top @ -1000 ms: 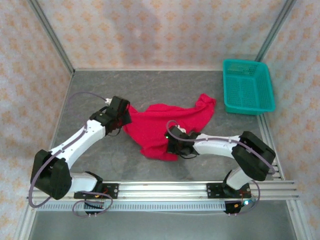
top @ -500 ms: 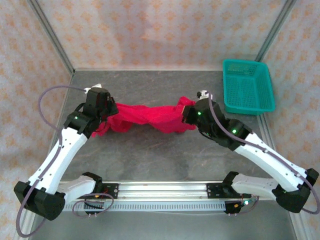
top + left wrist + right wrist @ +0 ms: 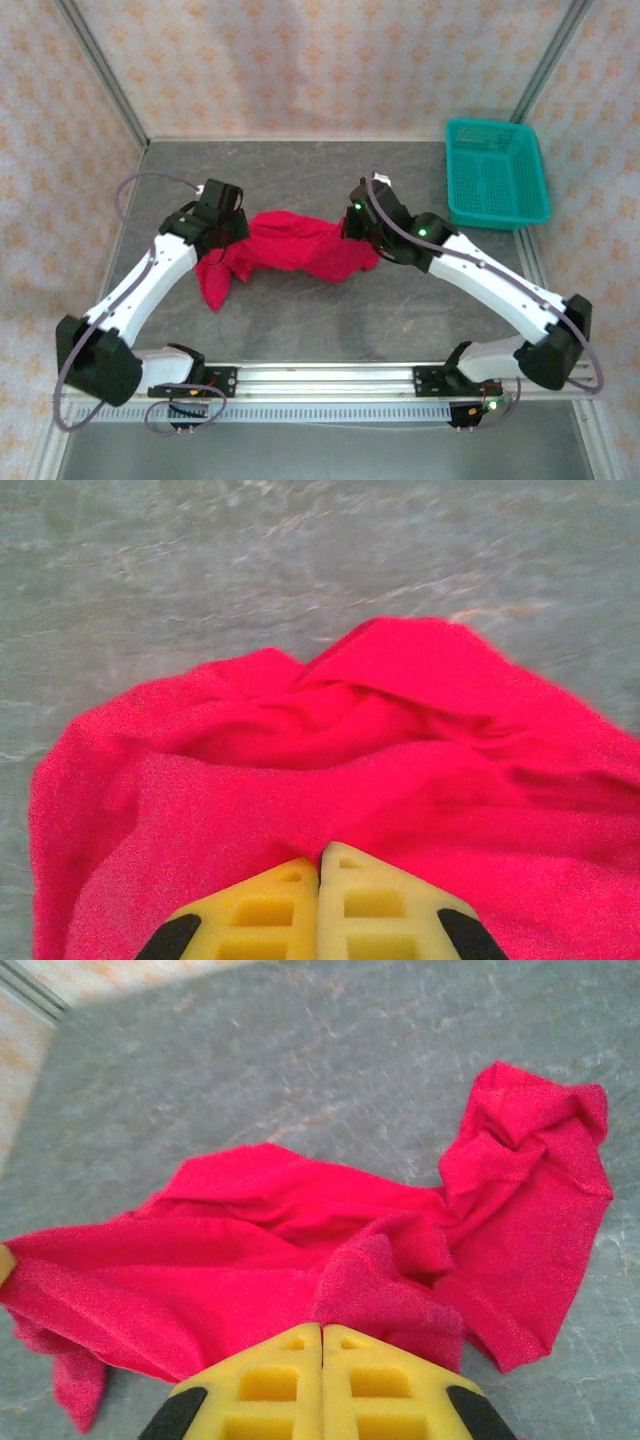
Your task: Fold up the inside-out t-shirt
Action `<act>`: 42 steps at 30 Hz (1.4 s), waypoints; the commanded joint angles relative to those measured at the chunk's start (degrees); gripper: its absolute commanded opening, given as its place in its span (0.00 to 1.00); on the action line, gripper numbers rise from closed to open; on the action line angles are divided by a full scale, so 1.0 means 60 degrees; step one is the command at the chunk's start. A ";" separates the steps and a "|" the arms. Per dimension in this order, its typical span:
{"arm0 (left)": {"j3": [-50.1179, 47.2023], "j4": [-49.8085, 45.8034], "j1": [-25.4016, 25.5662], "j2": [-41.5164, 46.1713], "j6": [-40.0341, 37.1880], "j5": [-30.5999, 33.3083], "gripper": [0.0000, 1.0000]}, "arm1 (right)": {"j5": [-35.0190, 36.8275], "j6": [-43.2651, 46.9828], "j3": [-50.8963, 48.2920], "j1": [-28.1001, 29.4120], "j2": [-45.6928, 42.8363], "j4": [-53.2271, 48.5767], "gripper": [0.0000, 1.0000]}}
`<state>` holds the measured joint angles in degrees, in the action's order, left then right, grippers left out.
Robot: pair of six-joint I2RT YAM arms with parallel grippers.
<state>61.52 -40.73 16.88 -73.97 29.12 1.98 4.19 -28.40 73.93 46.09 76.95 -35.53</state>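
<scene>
Top external camera puts my left gripper point(image 3: 228, 236) at the left end of the inside-out t-shirt point(image 3: 300, 248). The shirt runs as a bunched red band between the two arms, across the middle of the grey table point(image 3: 300, 330). A loose flap droops from its left end toward the near edge.

On the left wrist camera the left gripper point(image 3: 320, 852) has its yellow pads point(image 3: 260, 910) pressed flat together, with red cloth point(image 3: 350, 750) gathered right at their tips, so I read it as clamped on the shirt.

At the band's right end sits my right gripper point(image 3: 358, 236). On the right wrist camera that gripper point(image 3: 322, 1330) is likewise closed, pad against pad, pinching a ridge of the shirt point(image 3: 250, 1260). The rest of the cloth spreads away from it in rumpled folds over the table.

Well apart at the far right corner stands the teal basket point(image 3: 497, 172).
</scene>
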 commanded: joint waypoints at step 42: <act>-0.4685 0.1205 -0.0474 0.0286 0.2524 -0.0513 0.10 | -0.1356 0.0465 0.2178 -0.4689 0.2316 -0.0170 0.00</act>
<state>33.26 -35.90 14.48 -71.35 43.64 -1.56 -3.95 -26.70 86.85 18.57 92.09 -35.88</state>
